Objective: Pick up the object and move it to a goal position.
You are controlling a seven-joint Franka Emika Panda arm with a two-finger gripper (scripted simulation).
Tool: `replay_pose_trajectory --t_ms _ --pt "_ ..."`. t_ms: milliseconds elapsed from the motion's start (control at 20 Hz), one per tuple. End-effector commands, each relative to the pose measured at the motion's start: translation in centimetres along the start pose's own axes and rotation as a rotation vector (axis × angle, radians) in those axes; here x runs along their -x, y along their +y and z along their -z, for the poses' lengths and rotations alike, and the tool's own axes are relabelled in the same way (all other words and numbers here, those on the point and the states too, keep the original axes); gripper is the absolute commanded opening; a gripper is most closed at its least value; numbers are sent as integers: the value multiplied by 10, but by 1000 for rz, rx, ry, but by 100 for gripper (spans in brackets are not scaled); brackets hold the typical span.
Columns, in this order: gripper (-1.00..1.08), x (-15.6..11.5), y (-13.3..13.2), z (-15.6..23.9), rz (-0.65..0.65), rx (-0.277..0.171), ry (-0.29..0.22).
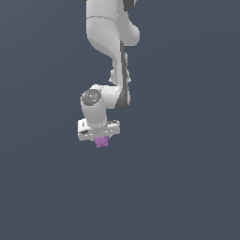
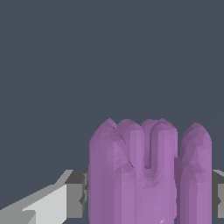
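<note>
The object (image 1: 101, 142) is a small purple lumpy cluster hanging just under the white gripper (image 1: 100, 139) in the exterior view. In the wrist view the object (image 2: 148, 175) fills the space between the two fingers, with a grey-white finger (image 2: 72, 194) pressed against one side and the other finger (image 2: 218, 192) against the other side. The gripper is shut on the object and holds it off any surface. Small bits of the fingers show on either side of the object in the exterior view.
The white arm (image 1: 110, 56) comes down from the top of the exterior view. Around it there is only a plain dark grey-blue background with no other objects or marker showing.
</note>
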State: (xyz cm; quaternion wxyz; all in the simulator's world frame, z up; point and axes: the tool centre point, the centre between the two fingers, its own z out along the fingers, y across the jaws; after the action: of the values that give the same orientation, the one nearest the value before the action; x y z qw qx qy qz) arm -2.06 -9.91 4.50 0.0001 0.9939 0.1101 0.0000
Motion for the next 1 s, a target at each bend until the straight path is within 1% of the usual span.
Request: replay_pose_trajectory --t_ms 0,250,450,700,950 --pt "-100 2 1 7 0 1 1" --pt "-100 9 6 30 0 1 1" --pt "-100 17 11 58 0 1 1" --pt "-100 32 20 106 0 0 1" --pt "-100 49 31 163 0 -1 1"
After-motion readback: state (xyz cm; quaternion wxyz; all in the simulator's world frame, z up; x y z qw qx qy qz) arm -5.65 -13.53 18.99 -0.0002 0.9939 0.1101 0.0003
